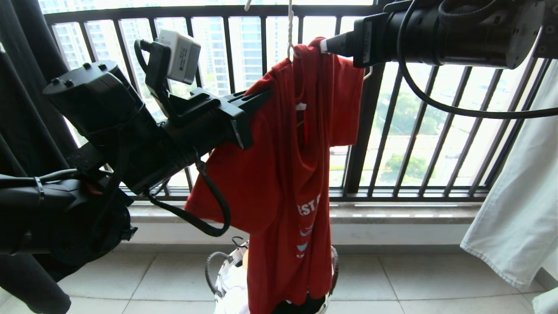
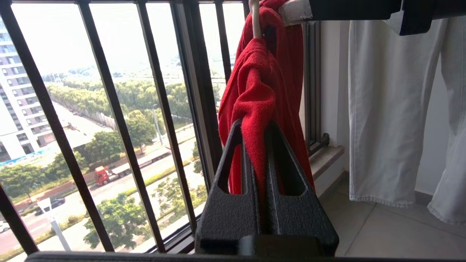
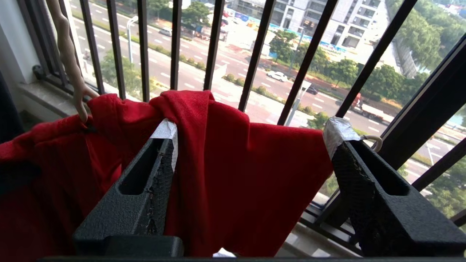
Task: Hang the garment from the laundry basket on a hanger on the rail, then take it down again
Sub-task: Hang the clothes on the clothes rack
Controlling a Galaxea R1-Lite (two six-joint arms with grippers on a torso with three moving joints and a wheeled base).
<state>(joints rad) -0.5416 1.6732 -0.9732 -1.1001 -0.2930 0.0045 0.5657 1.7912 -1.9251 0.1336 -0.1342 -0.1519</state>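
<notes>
Red cotton filled the middle of the scene: the garment (image 1: 279, 174) hung bunched on the hanger (image 1: 290, 30), whose twisted off-white neck rose out of the head view toward a rail that no picture showed. Its hem trailed down into the laundry basket (image 1: 218, 270) on the tiled floor.

On the left, the left gripper (image 1: 261, 98) was clamped shut on a fold at the shirt's shoulder, holding that side out toward the black railing (image 1: 392, 131). On the right, the right gripper (image 1: 327, 46) stood with its jaws spread wide about the top of the other shoulder, gripping nothing.

The step in hand looked like settling the shirt on the wire. To do it well, the left gripper would want to keep its pinch light and pull level, so the shoulder slid along the wire instead of tipping the hook off its perch. The right one should clear the cloth without snagging the collar.

The left wrist view showed what the head view could not: the fold (image 2: 255, 145) squeezed right between the two black fingers, and white trousers (image 2: 393, 109) hanging just beyond. Only the right wrist view showed the taped fingertips (image 3: 167, 131) parted, one pressed into the cloth, the other beside the wire's bare end (image 3: 373, 140) poking out of the sleeve.
</notes>
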